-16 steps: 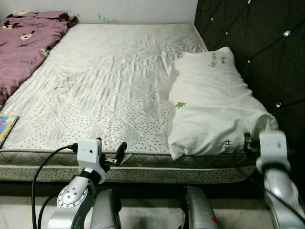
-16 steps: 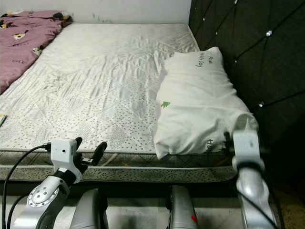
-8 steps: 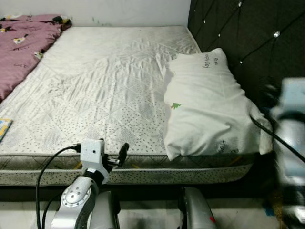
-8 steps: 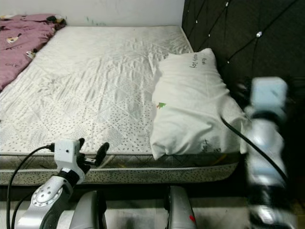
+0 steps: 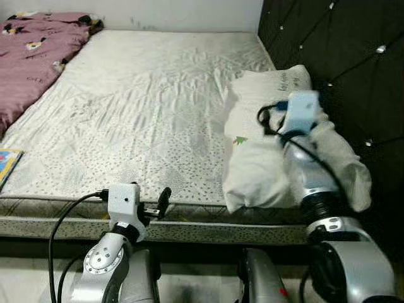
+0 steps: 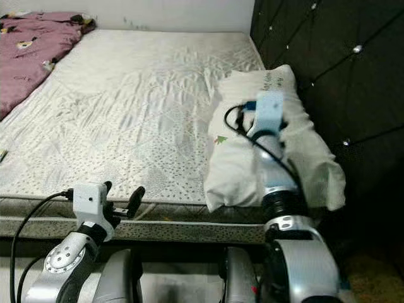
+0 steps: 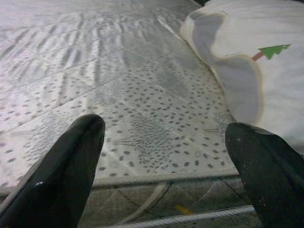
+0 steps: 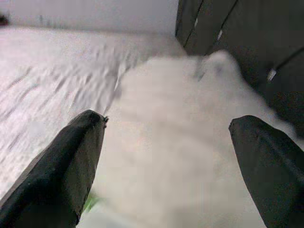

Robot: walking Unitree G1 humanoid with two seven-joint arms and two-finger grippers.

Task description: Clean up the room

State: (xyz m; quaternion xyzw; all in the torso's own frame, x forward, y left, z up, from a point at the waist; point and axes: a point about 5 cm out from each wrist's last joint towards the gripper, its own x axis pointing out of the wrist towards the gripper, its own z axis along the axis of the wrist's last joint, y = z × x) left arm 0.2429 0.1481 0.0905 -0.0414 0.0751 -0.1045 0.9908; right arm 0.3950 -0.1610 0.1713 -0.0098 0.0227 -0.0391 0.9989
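The left gripper (image 7: 164,175) is held with fingers spread and empty at the near edge of the mattress (image 5: 145,107). Farther in, the right gripper (image 8: 173,166) is poised wide apart over the white pillow (image 5: 265,95), which is laid on the mattress against the dark headboard (image 5: 341,57). A pink blanket (image 5: 31,50) is seen at the mattress's far left corner.

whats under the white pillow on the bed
The white pillow with a small green tree print lies on the pale speckled quilted mattress, beside the black tufted headboard. The open right claw hangs above it. Whatever lies beneath the pillow is covered.
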